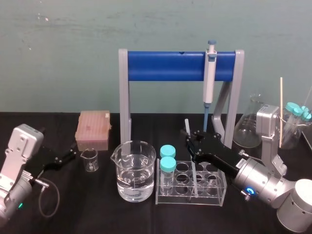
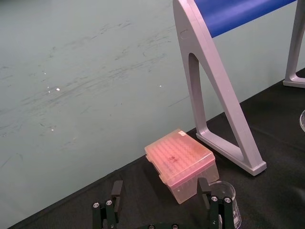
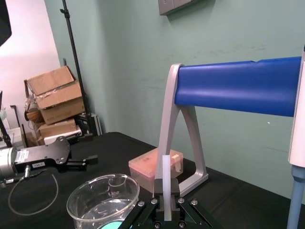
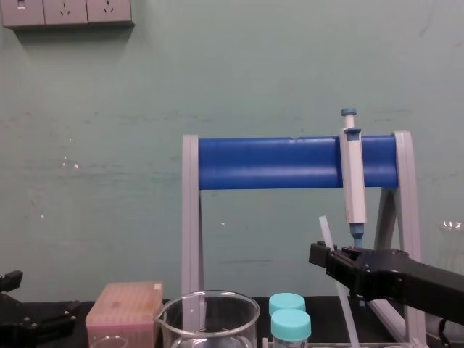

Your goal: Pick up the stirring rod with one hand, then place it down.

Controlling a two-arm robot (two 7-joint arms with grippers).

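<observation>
Rod (image 1: 186,127), one, in right gripper (image 1: 191,142)

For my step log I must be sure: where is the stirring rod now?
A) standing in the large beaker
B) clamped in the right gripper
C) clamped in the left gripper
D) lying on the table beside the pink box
B: the stirring rod is clamped in the right gripper, while the left gripper is open and empty.
</observation>
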